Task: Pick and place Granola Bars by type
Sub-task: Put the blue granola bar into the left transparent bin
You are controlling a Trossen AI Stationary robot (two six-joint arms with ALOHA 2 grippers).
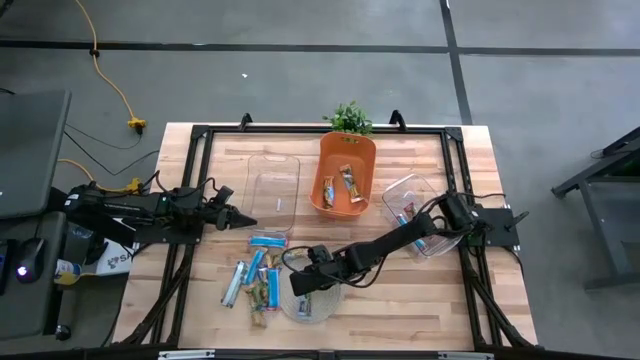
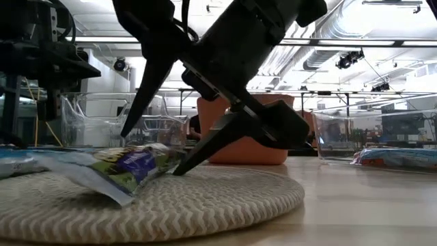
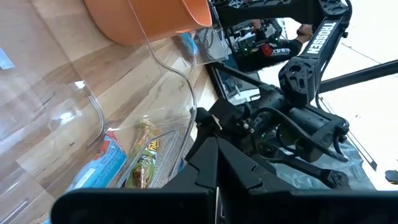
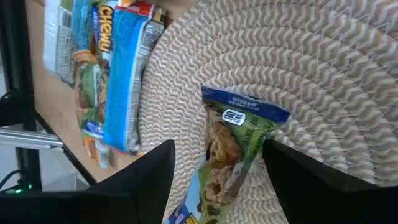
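From above, the right claw (image 1: 303, 283) covers only the upper part of the round woven mat (image 1: 312, 305), and the bar on it can be made out. The loose bars (image 1: 252, 280) near the tabletop's front edge are too small for their wrappers to be read. In the right wrist view, the green bar (image 4: 233, 152) runs off the picture's edge, its lower end blurred. The clear bin (image 1: 425, 225) at the right edge is partly hidden by the right arm.
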